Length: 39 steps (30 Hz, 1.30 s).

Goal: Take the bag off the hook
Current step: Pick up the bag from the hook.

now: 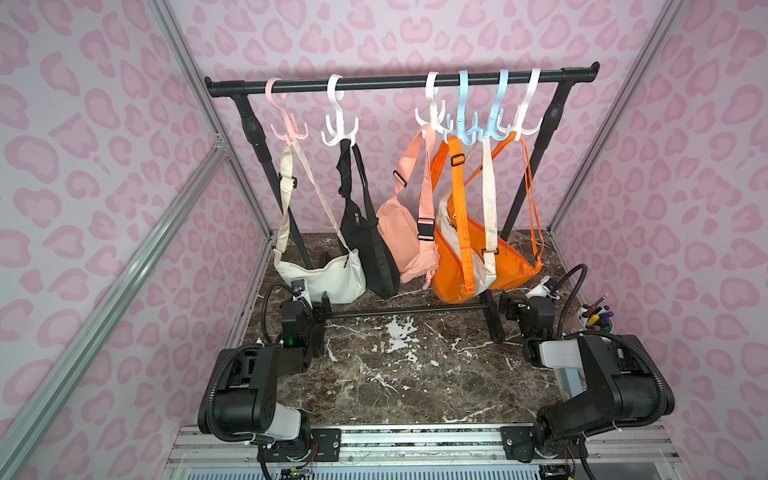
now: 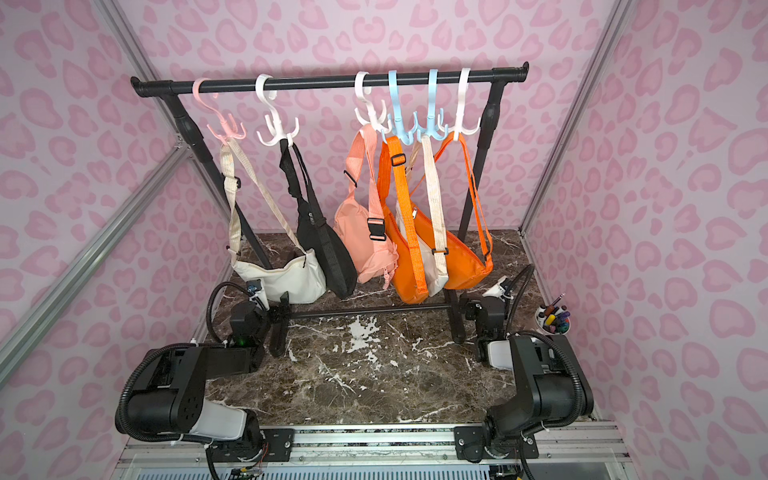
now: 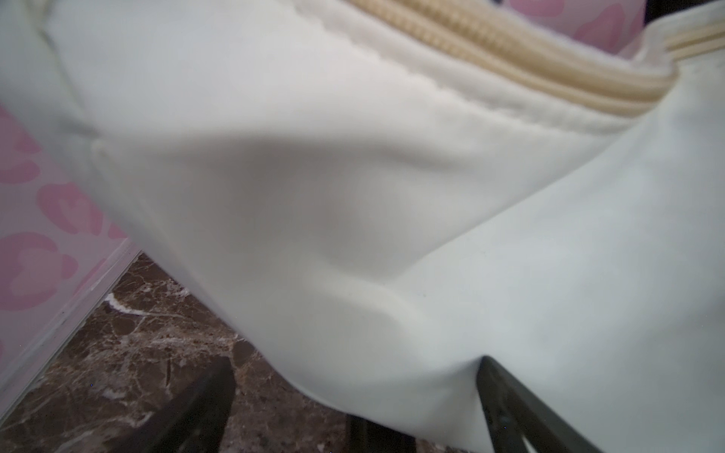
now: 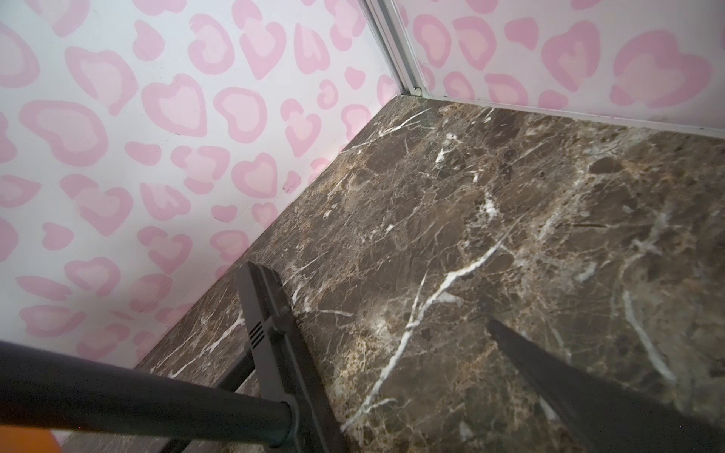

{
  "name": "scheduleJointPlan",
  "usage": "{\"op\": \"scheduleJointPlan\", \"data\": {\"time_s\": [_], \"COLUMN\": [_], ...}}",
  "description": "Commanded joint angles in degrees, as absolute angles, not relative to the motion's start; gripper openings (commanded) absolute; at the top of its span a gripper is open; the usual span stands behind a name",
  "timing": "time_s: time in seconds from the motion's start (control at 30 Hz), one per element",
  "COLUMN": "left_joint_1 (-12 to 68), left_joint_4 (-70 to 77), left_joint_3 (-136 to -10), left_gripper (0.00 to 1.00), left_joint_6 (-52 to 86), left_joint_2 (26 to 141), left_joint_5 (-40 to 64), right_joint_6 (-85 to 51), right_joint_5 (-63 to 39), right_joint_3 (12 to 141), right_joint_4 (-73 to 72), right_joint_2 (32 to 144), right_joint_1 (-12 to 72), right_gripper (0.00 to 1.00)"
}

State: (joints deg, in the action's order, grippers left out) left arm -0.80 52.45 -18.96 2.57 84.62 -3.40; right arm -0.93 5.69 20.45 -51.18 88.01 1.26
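Nothing is off the rail (image 1: 395, 81) yet; every bag hangs, so the whole task is ahead. Far left: the white bag (image 1: 320, 278) hangs by its cream strap (image 1: 309, 187) from the pink hook (image 1: 282, 112), its body low over the worktop (image 1: 415, 374). The left tool (image 3: 355, 362) sits under that bag's bottom edge, jaws wide apart and gripping nothing; fabric sags close over them, and I cannot tell if it touches. This is likely the target bag, so the strap has yet to be lifted clear of the prong. Next along: the black bag (image 1: 374, 257) on a white hook (image 1: 338, 112), then the peach bag (image 1: 403, 237), then a crowded cluster of an orange bag (image 1: 451, 278), a cream bag (image 1: 445, 220) and a second orange bag (image 1: 513, 266). The right tool (image 4: 372, 294) idles low by the rack's right foot (image 1: 494, 324), jaws wide, empty. Far right: a cup of markers (image 1: 596, 320). No brand, label or writing is legible on any bag, hook or arm.
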Motion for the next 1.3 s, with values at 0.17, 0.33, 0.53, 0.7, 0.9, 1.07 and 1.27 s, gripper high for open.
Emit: {"op": "scheduleJointPlan", "data": {"time_s": [0.17,0.33,0.53,0.7,0.9,1.07,1.27], "left_joint_1": [-0.84,-0.86,-0.76,-0.47,-0.10,-0.15,-0.07], "left_joint_4": [55.84,46.04,30.31,35.79,33.71,31.03,28.24], "left_joint_3": [-19.20,-22.40,-29.70,-23.39,-20.84,-18.48,-17.89], "left_gripper": [0.97,0.89,0.70,0.70,0.71,0.71,0.71], "left_joint_6": [2.24,0.03,0.34,2.73,5.77,9.44,12.93], "left_joint_2": [84.50,80.93,78.66,73.62,65.56,57.64,47.14], "left_joint_5": [-3.25,2.24,6.62,1.66,-5.02,-9.17,-15.37], "right_joint_6": [-1.05,-2.61,-3.31,-5.43,-12.64,-18.27,-20.91], "right_joint_5": [4.75,8.05,10.26,12.79,15.86,14.19,10.88], "right_joint_3": [20.53,17.68,16.47,18.59,21.06,27.01,34.40], "right_joint_4": [-53.41,-56.60,-51.95,-39.44,-23.26,-5.55,9.42], "right_joint_2": [88.07,85.75,78.58,71.60,61.67,53.66,43.40], "right_joint_1": [0.88,0.71,0.70,0.71,0.61,0.62,3.10], "right_gripper": [1.00,1.00,0.99,0.99,0.96,0.93,0.87]}}
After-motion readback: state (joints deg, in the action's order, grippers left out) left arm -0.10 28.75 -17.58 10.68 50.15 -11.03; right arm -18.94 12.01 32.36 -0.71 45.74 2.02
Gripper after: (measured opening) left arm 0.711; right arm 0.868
